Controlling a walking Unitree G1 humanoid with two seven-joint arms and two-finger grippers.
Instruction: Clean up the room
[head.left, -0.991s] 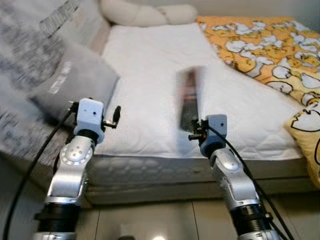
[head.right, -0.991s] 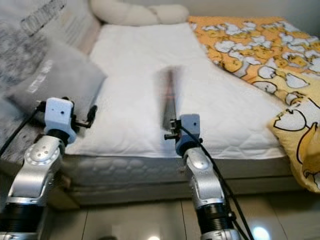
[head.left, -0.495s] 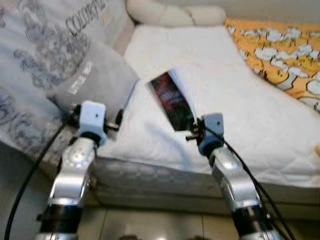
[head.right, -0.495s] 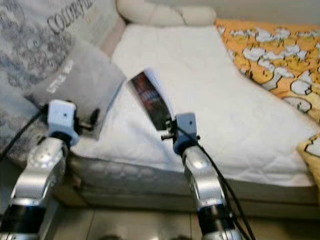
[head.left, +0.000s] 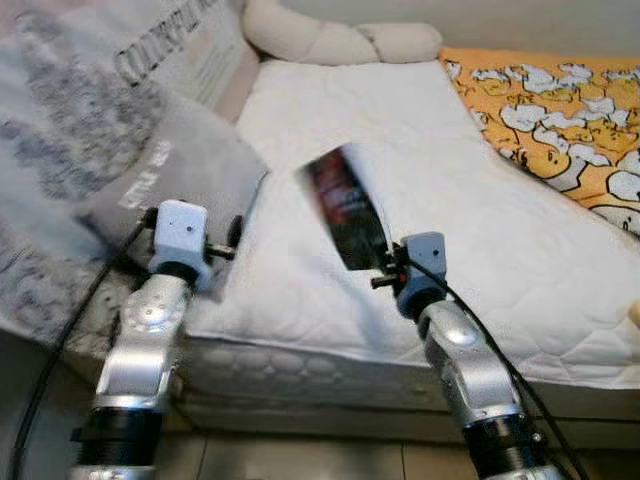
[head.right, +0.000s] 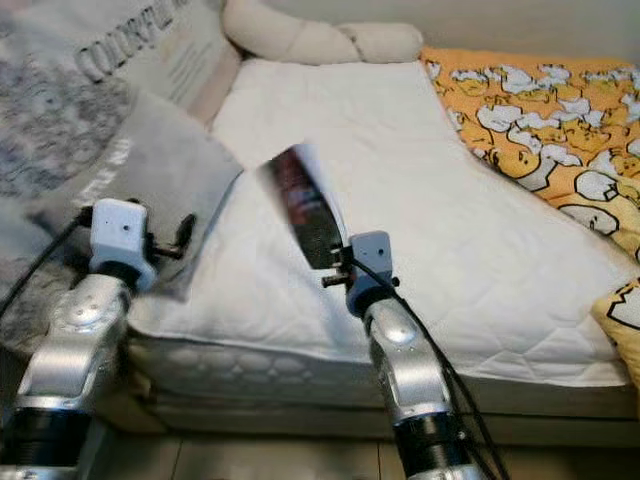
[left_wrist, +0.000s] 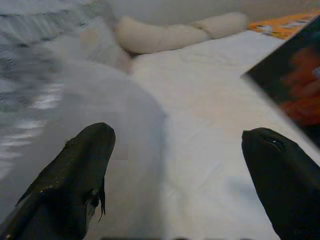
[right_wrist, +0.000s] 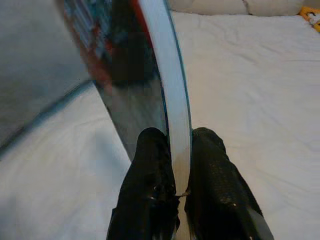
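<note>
The right gripper (right_wrist: 176, 187) is closed on a thin book (head.left: 345, 205), lifted above the white mattress (head.left: 400, 140), while the left gripper (left_wrist: 175, 170) is open and empty, so putting the book away is not yet done.

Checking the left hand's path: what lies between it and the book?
Only bare white mattress between left hand and book, in the left wrist view.

Through my left wrist camera I see the left gripper (left_wrist: 180, 175) with its black fingers (left_wrist: 75, 175) spread wide above the white mattress (left_wrist: 200, 165), a grey pillow (left_wrist: 90, 100) beside it, and a dark book (left_wrist: 295, 85) nearby.
</note>
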